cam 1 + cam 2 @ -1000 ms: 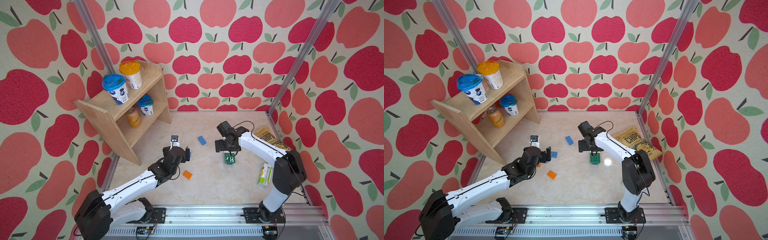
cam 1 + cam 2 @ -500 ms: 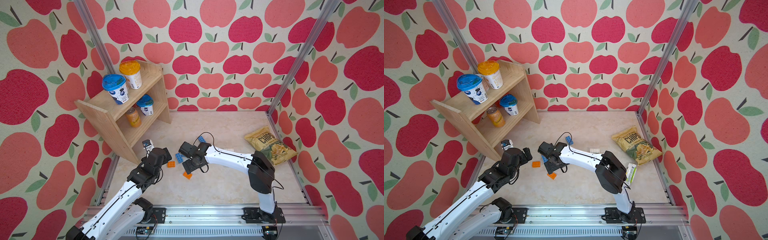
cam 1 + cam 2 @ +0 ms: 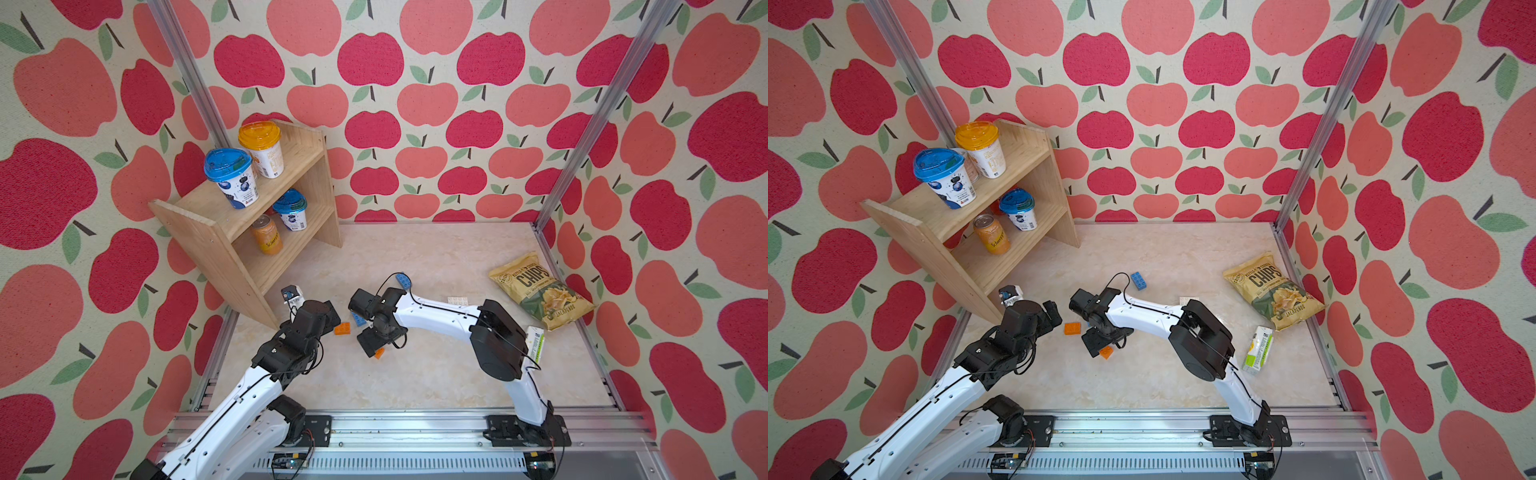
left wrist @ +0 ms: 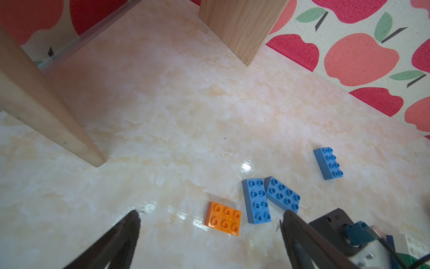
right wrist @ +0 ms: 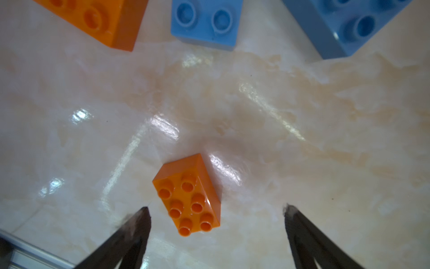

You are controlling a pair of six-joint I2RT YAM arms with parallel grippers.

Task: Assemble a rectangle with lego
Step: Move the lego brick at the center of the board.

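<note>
Orange brick (image 5: 187, 194) sits between the spread fingers of the right gripper (image 5: 216, 208), lined up for a pinch; the left gripper (image 4: 209, 213) is likewise spread, empty.

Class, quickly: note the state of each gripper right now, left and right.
Left gripper: open, holding nothing.
Right gripper: open, an orange brick by its fingertips, not gripped.
</note>
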